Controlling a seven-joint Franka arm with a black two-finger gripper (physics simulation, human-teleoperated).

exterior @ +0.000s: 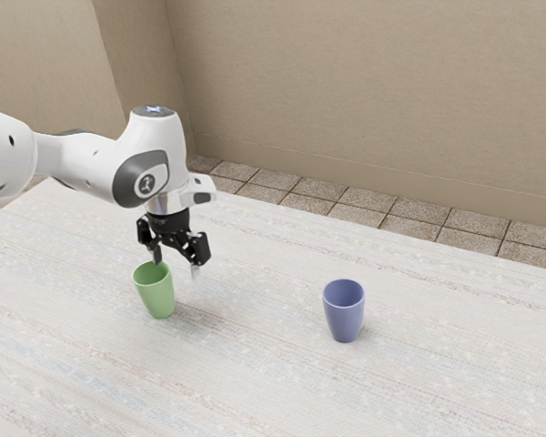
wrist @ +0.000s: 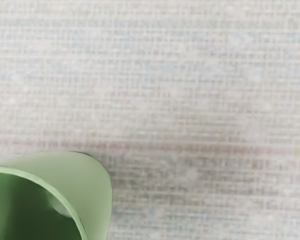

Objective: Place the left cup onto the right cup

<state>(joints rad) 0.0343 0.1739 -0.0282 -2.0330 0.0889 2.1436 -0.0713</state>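
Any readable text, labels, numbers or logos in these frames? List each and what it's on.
Small white mark on the white arm's grey joint cap: too small to read.
Green plastic cup, blue-purple cup, pale wood-grain table: no text.

A pale, streaky wood-grain surface (exterior: 419,382) stretches wide in front of me, and behind it a strip of brownish stone floor tiles (exterior: 382,211) runs along a low skirting board (exterior: 373,170) under plain beige walls (exterior: 364,82) meeting in a corner.
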